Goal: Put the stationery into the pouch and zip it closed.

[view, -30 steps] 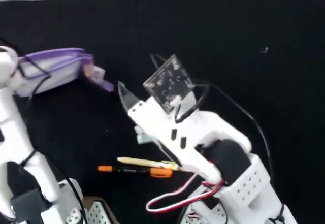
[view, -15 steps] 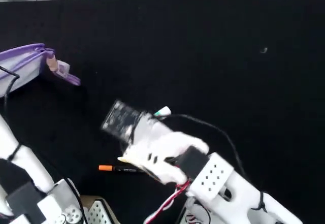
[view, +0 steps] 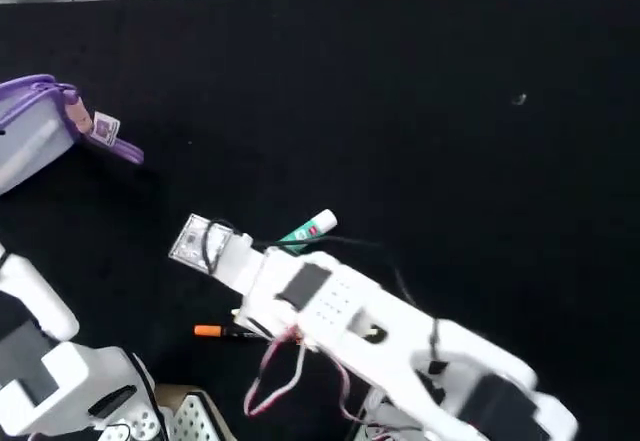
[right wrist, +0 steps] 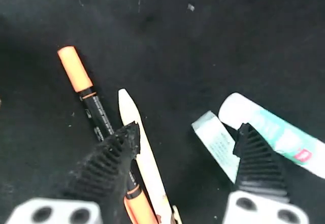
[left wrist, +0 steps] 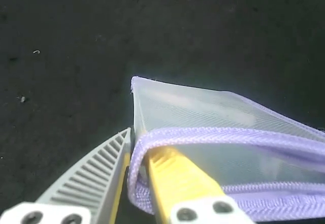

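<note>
Your left jaws are clamped on the purple zip rim of the soft, floppy translucent pouch (view: 28, 126) at the far left of the black surface (view: 450, 141); that rim is probably its firmest hold. Your right jaws hang wide open and empty above light, rigid, roll-prone pieces: green-and-white tube (right wrist: 274, 132), orange-capped black marker (right wrist: 91, 102), cream pencil (right wrist: 139, 148), small white eraser (right wrist: 216, 142); grip each mid-length. The right wrist view gives you pencil and eraser where the high view has the arm over them.

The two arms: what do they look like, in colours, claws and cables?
Both arms are white plastic. The right arm carries looped red and white cables and a small circuit board. The right claw has black ribbed fingers; the left claw has one grey ribbed finger, one yellow.
</note>
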{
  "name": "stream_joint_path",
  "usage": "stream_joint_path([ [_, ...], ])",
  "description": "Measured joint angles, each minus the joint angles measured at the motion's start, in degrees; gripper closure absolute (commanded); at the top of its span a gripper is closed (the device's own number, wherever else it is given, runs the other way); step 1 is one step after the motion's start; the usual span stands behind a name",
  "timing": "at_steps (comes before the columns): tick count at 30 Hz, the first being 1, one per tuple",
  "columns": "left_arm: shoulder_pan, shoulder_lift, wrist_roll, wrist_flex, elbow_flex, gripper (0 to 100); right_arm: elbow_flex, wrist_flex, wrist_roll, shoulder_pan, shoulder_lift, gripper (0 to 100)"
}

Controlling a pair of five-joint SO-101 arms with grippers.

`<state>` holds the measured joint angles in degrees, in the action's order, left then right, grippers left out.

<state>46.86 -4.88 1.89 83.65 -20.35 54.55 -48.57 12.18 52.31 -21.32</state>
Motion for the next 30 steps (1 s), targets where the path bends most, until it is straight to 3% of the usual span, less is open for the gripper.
stream_joint_path([
  [15, 0.0, 0.09, 0.0, 0.0, -0.35, 97, -6.24, -3.43, 0.0, 2.73, 7.65, 70.6],
  [30, 0.0, 0.26, 0.0, 0.0, -0.35, 97, -32.53, -20.22, 0.09, 2.55, 33.32, 70.6],
])
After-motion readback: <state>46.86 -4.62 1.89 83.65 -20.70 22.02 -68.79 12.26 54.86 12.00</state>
